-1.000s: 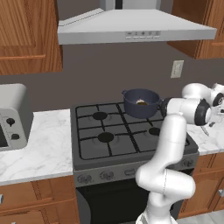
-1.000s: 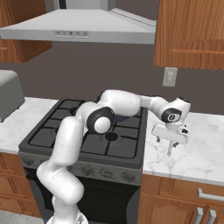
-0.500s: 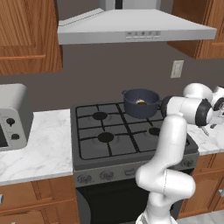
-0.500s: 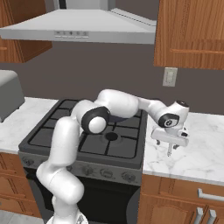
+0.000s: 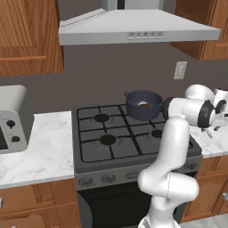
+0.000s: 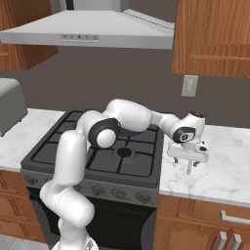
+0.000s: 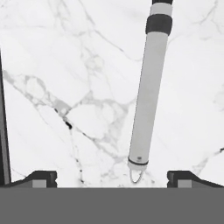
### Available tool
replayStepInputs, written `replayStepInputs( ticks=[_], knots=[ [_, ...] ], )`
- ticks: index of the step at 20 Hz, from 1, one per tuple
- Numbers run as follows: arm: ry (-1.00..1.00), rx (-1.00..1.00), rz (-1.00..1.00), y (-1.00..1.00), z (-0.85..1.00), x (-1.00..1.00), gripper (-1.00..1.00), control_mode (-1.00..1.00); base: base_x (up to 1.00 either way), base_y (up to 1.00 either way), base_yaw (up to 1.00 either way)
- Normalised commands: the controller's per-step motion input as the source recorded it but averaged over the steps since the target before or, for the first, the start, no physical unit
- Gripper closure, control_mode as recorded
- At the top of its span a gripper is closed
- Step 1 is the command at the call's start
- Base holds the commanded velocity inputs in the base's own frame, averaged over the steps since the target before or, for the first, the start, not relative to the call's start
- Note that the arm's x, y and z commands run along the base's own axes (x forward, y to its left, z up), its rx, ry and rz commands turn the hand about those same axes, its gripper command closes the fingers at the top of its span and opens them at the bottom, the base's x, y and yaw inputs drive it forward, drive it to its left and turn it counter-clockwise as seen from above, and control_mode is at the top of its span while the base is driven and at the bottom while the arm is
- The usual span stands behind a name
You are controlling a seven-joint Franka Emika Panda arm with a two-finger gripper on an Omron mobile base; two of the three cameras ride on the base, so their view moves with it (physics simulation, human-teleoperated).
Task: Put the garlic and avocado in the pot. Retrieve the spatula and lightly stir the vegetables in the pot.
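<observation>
The spatula (image 7: 146,96) lies flat on the white marble counter, a slim grey handle with a black band toward its far end. In the hand view its near tip rests between my fingertips (image 7: 41,178), closer to the right one, and touches neither. My gripper (image 7: 111,179) is open, pointing down just over the counter right of the stove (image 6: 192,167). The dark blue-grey pot (image 5: 143,104) sits on the back right burner. Small whitish and brownish bits show inside it, too small to tell garlic from avocado.
The black gas stove (image 5: 111,138) fills the middle, with marble counter (image 6: 222,171) on both sides. A grey toaster (image 5: 11,118) stands at the far left. The range hood (image 5: 133,29) hangs overhead. My arm reaches across the stove's right side.
The hand has dropped lower toward the counter right of the stove. Its jaws stay wide. The pot has not moved.
</observation>
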Motion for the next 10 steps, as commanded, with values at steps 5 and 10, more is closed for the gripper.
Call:
replayStepInputs(
  ticks=[5, 10],
  knots=[
    [0.01, 0.00, 0.00, -0.24, -0.07, 0.07, -1.00, -1.00, 0.00, 0.00, 0.00],
    [0.00, 0.00, 0.00, -0.32, -0.03, 0.01, -1.00, -1.00, 0.00, 0.00, 0.00]
  ],
)
